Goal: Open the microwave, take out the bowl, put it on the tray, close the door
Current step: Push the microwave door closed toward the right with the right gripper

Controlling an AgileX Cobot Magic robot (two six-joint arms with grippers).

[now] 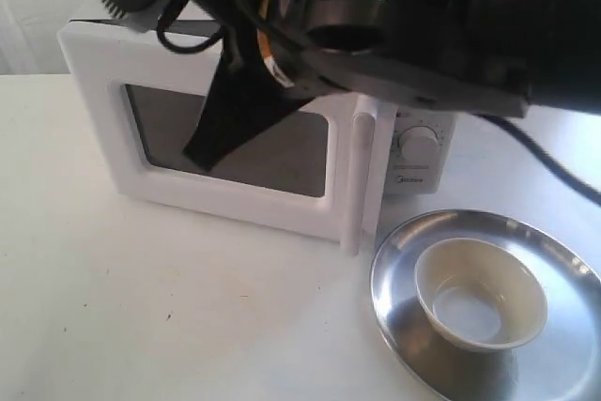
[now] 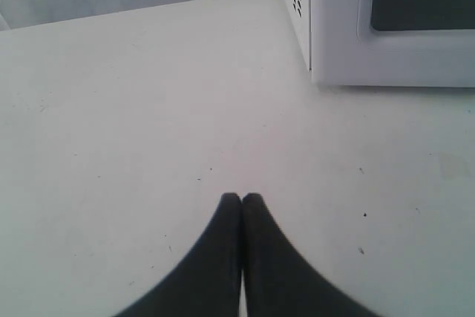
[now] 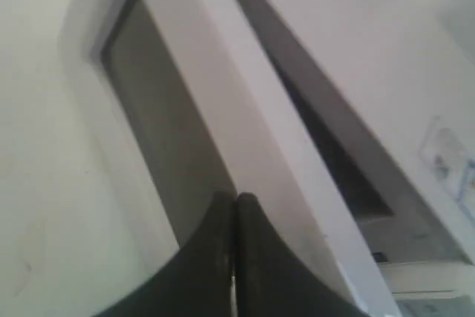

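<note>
The white microwave [image 1: 420, 141] stands at the back of the table. Its door [image 1: 103, 119] is slightly ajar, the bar handle [image 1: 360, 176] standing out from the body. In the right wrist view a dark gap [image 3: 326, 146] shows between the door [image 3: 245, 109] and the body. My right gripper [image 1: 202, 152] is shut and empty, its tips in front of the door. The cream bowl [image 1: 481, 293] sits upright in the steel tray [image 1: 404, 260], in front of the microwave to the right. My left gripper [image 2: 242, 197] is shut and empty, well above bare table near the microwave [image 2: 386, 50].
The right arm's black body [image 1: 423, 16] fills the top of the exterior view and hides the microwave's top. Stickers [image 3: 449, 157] show on the microwave's top. The white table [image 1: 141, 307] stretches left and in front. The left arm does not show in the exterior view.
</note>
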